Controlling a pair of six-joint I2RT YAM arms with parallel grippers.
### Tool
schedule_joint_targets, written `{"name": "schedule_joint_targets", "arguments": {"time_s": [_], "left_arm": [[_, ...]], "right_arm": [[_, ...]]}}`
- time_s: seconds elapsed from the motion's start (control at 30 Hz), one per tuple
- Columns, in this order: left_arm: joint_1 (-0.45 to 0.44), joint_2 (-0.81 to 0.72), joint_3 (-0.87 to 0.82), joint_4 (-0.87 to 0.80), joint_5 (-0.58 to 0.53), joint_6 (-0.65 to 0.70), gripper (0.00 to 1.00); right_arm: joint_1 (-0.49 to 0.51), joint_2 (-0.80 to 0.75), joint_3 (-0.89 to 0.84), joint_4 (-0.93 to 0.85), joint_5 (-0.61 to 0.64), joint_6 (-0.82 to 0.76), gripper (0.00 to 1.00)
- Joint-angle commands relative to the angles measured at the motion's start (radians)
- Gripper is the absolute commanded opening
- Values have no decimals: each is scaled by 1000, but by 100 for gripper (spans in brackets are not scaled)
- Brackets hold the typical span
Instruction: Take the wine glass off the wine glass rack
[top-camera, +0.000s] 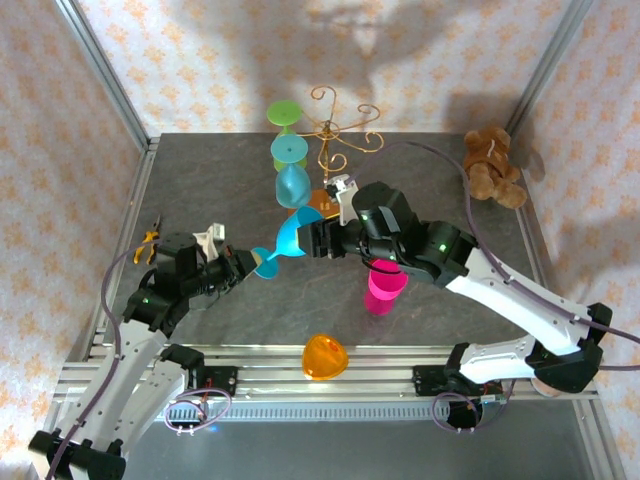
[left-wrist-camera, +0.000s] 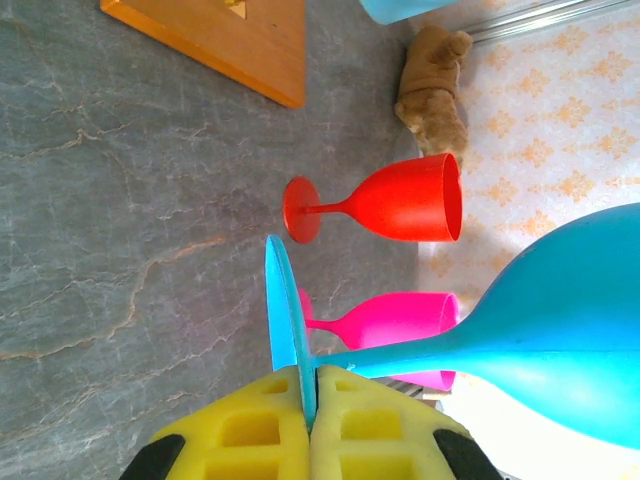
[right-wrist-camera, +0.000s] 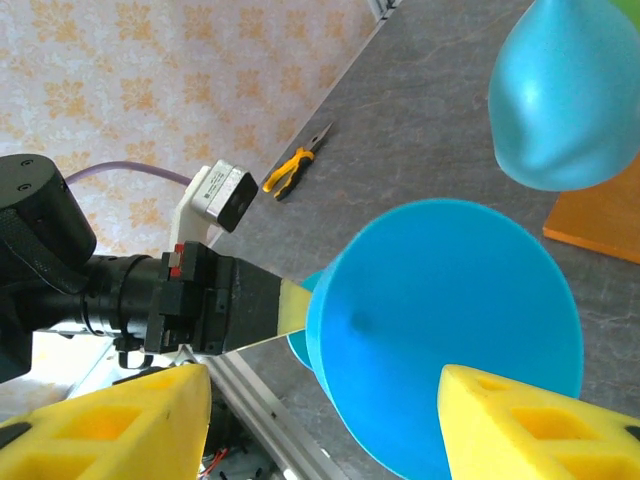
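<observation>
- Yellow fingers (right-wrist-camera: 520, 425) of the right gripper (right-wrist-camera: 318, 420) stand wide apart, the blue wine glass (right-wrist-camera: 445, 320) between them.
- The left gripper (right-wrist-camera: 292, 305) pinches its foot.
- Pliers (right-wrist-camera: 295, 172) lie by the counter (right-wrist-camera: 430, 130) edge.

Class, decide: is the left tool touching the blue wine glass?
Touching. In the left wrist view, the left tool has its yellow pads pressed against both faces of the blue wine glass foot, with no gap visible.

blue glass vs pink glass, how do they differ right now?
The blue glass is clamped by its foot in the left gripper; the pink glass is free. Blue is tipped sideways above the table; pink stands upright on it. Both are stemmed goblets.
</observation>
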Motion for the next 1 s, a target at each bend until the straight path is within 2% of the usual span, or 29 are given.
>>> {"name": "schedule_joint_targets", "arguments": {"time_s": [0.0, 0.1, 0.4, 0.6, 0.73, 0.87, 0.97], "left_arm": [[3, -14, -16, 61, 23, -14, 0], [4, -18, -20, 59, 20, -14, 0], [4, -21, -26, 61, 15, -20, 0], [3, -20, -24, 61, 13, -22, 0], [3, -18, -23, 66, 12, -28, 0], [3, -18, -18, 60, 9, -28, 0], [3, -18, -12, 51, 0, -27, 0]], "right_arm": [[-18, 4, -12, 37, -81, 23, 57], [-23, 21, -10, 39, -98, 19, 49], [-23, 59, -7, 56, -141, 22, 45], [-22, 72, -4, 57, -156, 17, 24], [-22, 78, -6, 52, -165, 12, 16], [-22, 82, -4, 44, -170, 3, 2], [-22, 80, -1, 36, -157, -1, 0]]}}
